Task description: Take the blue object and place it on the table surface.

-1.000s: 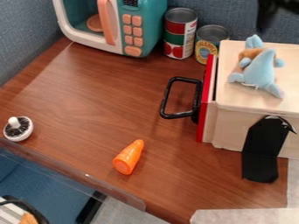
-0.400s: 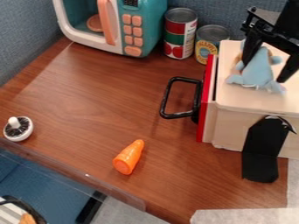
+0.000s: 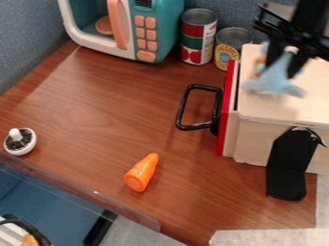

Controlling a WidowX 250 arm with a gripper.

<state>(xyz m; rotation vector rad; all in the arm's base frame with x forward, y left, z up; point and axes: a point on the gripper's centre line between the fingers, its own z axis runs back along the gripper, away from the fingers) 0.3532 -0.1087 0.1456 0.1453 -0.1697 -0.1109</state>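
1. In the camera view, a blue-grey partition (image 3: 29, 48) stands behind a brown wood-grain desk (image 3: 103, 105). A toy microwave (image 3: 164, 29) and two food cans, a taller one (image 3: 198, 41) and a shorter one (image 3: 233, 44), stand along the back.
2. On the right is a pale box (image 3: 254, 144) with a red front (image 3: 224, 120) and a black loop handle (image 3: 183, 109) jutting out over the desk. A carrot (image 3: 142, 173) lies nearer the front, and a small white-rimmed knob (image 3: 20, 142) sits at the far left.
3. The pincer (image 3: 285, 65) is over the box top, closed on the upper part of the blue soft toy (image 3: 276, 80). The toy hangs over the box lid; whether its lower edge touches the lid, I cannot tell.
4. The step in hand looks like lifting the toy off the box; setting it on the desk remains.
5. The hold seems to be on the upper part only, so soft cloth could slip out and drop the toy back on the box. Carried too low to the left, it could snag on the handle; let go too high, it could tumble against the carrot.
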